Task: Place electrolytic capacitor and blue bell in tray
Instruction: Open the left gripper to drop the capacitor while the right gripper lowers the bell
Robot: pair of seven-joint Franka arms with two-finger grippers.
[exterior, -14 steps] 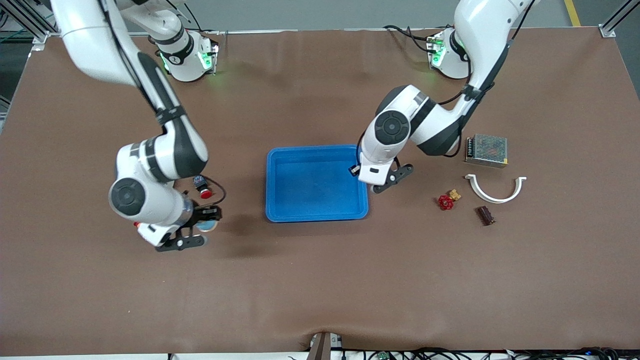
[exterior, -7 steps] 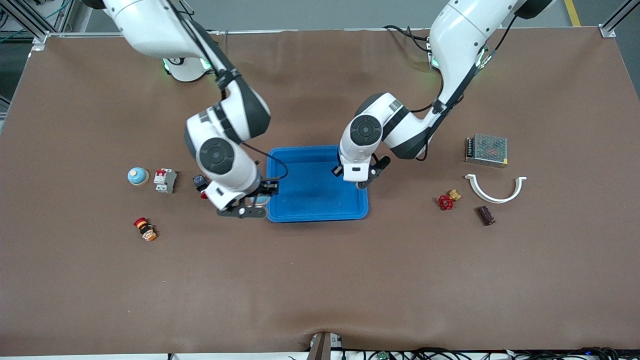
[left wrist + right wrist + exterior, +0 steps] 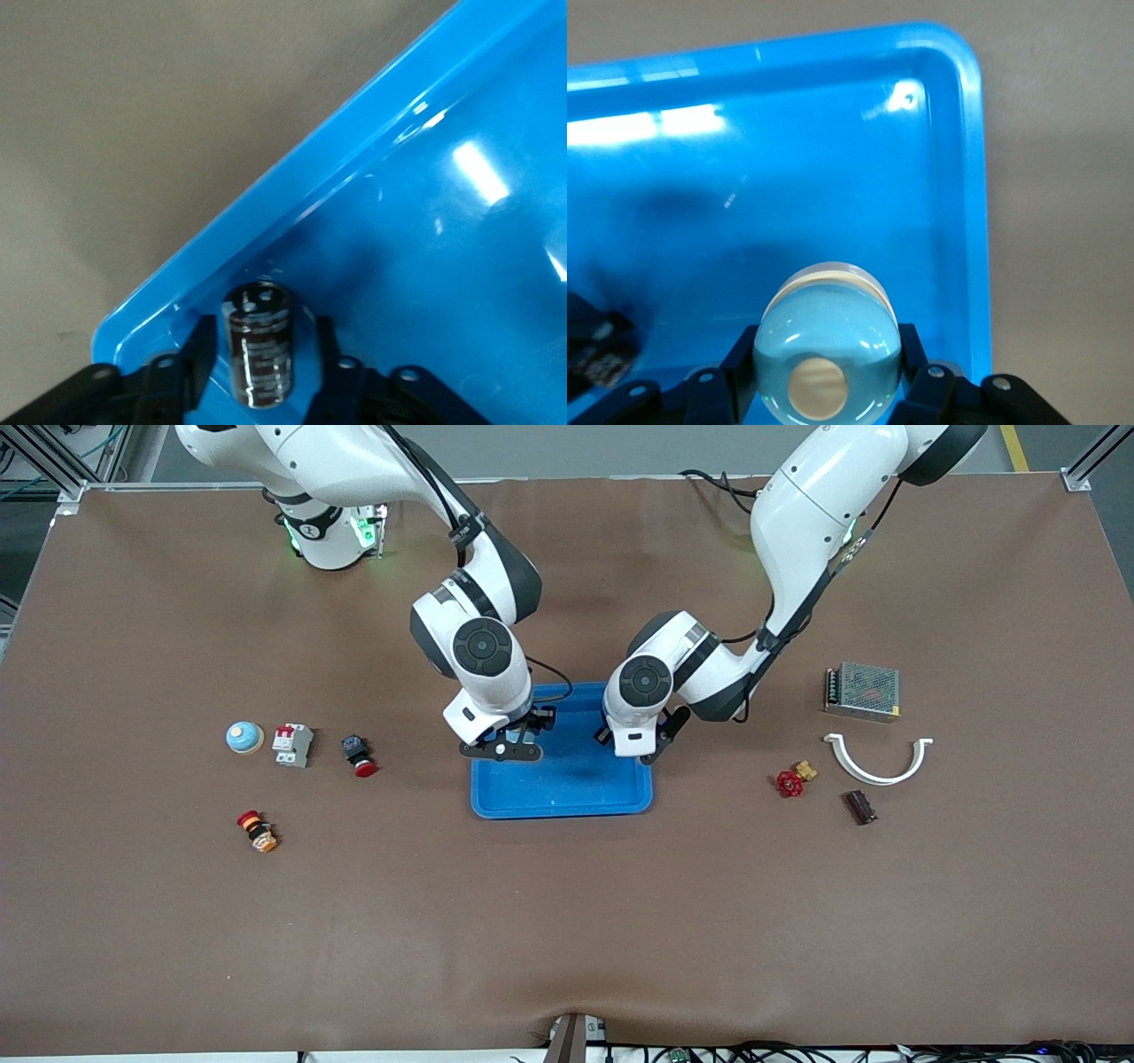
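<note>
The bright-blue tray (image 3: 567,797) lies at the table's middle. My right gripper (image 3: 512,742) is over the tray's end toward the right arm. It is shut on a light-blue bell (image 3: 828,341) with a tan button, well above the tray floor (image 3: 788,177). My left gripper (image 3: 647,751) is over the tray's corner toward the left arm. Its fingers (image 3: 199,354) stand apart on either side of a dark electrolytic capacitor (image 3: 259,350), with a gap on each side. The capacitor is inside the tray rim (image 3: 266,190). Only a bit of the bell shows in the front view.
Toward the right arm's end lie a second light-blue bell (image 3: 244,737), a circuit breaker (image 3: 292,744), a red push button (image 3: 359,755) and a red-orange button (image 3: 257,831). Toward the left arm's end lie a red valve (image 3: 788,782), a metal power supply (image 3: 862,691), a white curved clip (image 3: 877,760) and a brown part (image 3: 859,806).
My right arm has carried the bell from the right arm's end of the table to over the tray. My left gripper has moved slightly inward over the tray corner.
</note>
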